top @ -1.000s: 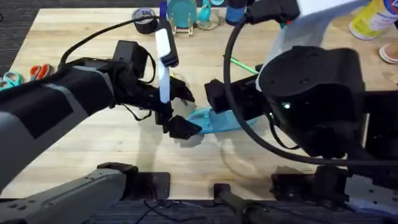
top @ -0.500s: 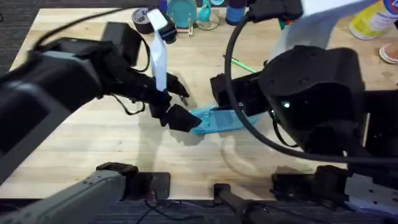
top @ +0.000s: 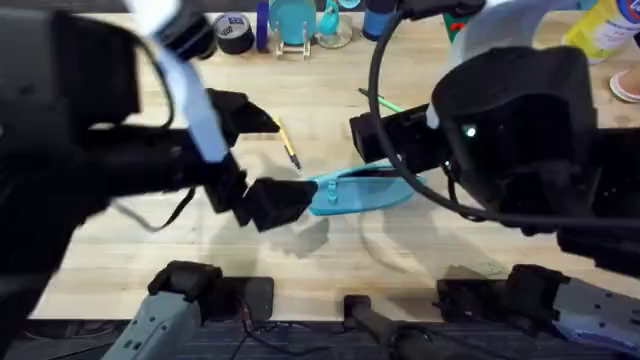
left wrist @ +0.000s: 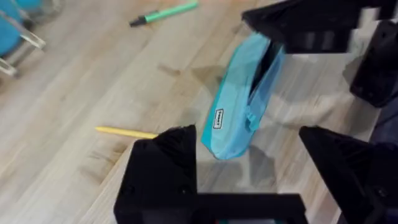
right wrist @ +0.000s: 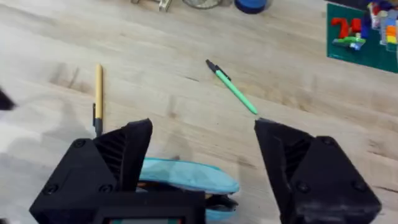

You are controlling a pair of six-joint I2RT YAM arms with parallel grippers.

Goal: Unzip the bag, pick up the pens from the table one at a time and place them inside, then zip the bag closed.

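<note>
Bag work sits at mid-table in front of you. Your table [top: 330, 250] is light wood planking, and both arms loom over it, the left arm from the lower left and the right arm from the lower right. The bag [top: 358, 190] is a light-blue pouch lying flat near the centre, and in the left wrist view [left wrist: 239, 106] you can see its top seam parted, a dark slit showing along part of its length.

Your left gripper [top: 285, 197] is raised well above the table, off to the left of the bag's near end; its black fingers [left wrist: 165, 171] are spread apart with nothing between them, the pouch end lying on the table below and beyond both. Your right gripper [right wrist: 202, 168] hovers over the bag's other end with its fingers also spread wide and nothing held.

You have the yellow pen [top: 288, 144] lying on the wood just beyond the left gripper, dark tip toward the bag, and the green pen [right wrist: 232, 88] farther back, angled, well apart from the yellow one. Neither pen touches the bag.
</note>
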